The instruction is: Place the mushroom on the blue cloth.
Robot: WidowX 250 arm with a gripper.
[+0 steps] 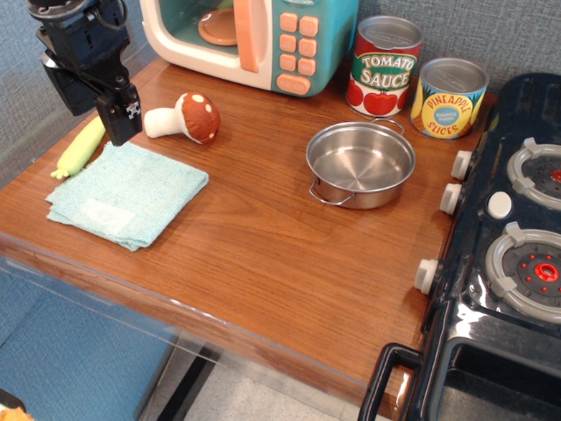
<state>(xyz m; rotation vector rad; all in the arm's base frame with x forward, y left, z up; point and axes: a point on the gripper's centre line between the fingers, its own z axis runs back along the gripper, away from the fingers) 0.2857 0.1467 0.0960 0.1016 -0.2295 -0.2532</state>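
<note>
The mushroom lies on its side on the table, just beyond the cloth, stem pointing left toward the gripper, cap to the right. The gripper holds nothing; whether its fingers are parted I cannot tell. Cans read "Tomato Sauce" and "Pineapple Slices".

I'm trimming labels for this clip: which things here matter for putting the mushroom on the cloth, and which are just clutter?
Job: mushroom, blue cloth, tool.
Clutter: toy corn, steel pot, tomato sauce can, pineapple can, toy microwave, toy stove.
</note>
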